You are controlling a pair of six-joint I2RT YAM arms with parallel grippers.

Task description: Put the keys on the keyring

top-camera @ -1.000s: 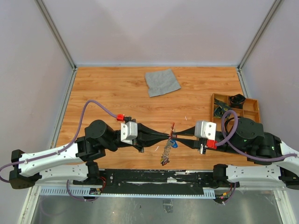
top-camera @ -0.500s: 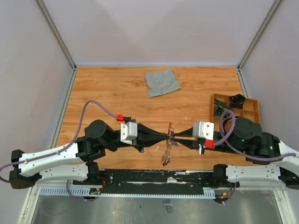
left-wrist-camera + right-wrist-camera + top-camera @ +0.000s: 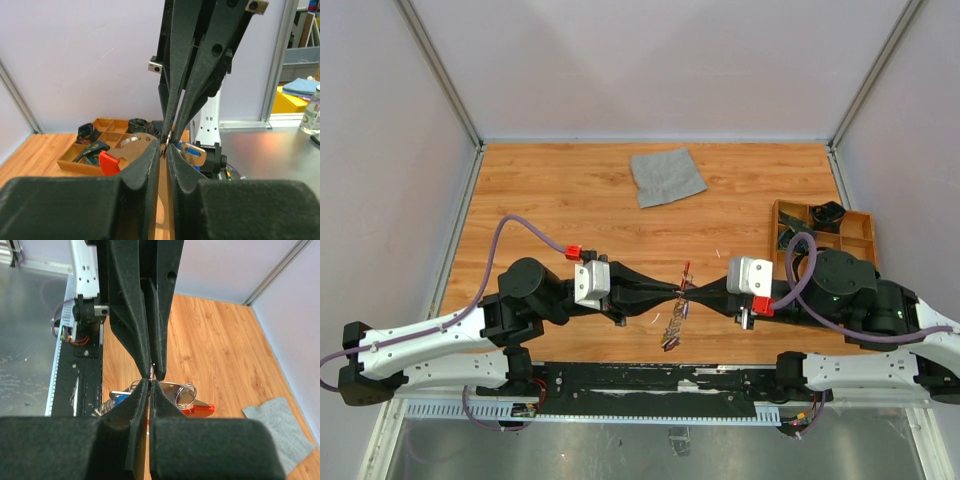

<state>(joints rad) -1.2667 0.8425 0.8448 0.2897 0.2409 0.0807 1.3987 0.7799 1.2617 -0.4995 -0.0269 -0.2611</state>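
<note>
Your right fingers (image 3: 708, 290) pinch together, your left fingers (image 3: 655, 290) nearly so, grip unclear; slacken either and the dangling keys (image 3: 674, 328) may drop to the tabletop (image 3: 570, 200).

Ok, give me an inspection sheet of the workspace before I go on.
Surface: wooden table, no spills seen.
Job's things: red keyring at the meeting tool tips, chain trailing towards the bases; keys bunched by the tips.
Clutter: grey cloth at the far side; tray on the right holding dark items.
Tools: left tool tips almost together, grip unclear; right tool shut; tip to tip.
Cables: purple cables loop over both arms; no snag seen.
Surroundings: pale walls, metal frame posts.
</note>
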